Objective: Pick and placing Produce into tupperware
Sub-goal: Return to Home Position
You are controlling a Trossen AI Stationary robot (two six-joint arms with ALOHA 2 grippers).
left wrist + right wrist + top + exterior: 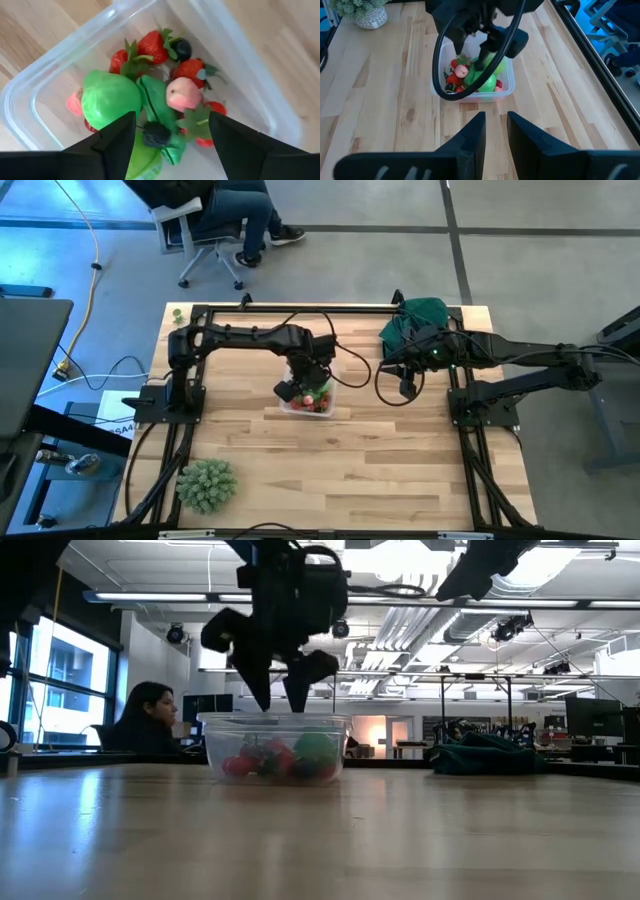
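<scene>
Where my left gripper (303, 387) hangs: straight over the small clear plastic container with rounded corners (291, 409), near mid-table.
Left fingers (117, 145): spread wide, nothing pinched. In the low view the tips sit about level with the container rim (212, 720).
Container: upright on the light wooden table (360, 470), see-through walls.
Produce: heaped inside the container.
Produce items: bright green pear (110, 97), red strawberries with green leaves (152, 42), pink peach (182, 94), dark blackberry (156, 134) between my left fingers and below them, dark blueberry (182, 48) at the far side of the heap.
Right gripper (495, 125): up off the table to the container's right, near the crumpled dark green cloth (420, 315) at the back edge.
Right fingers (475, 132): a narrow gap, bare wood showing between, holding nothing.
Other: spiky pale-green potted plant on the table's left side, well apart from the container; seated person (145, 720) beyond the table.
</scene>
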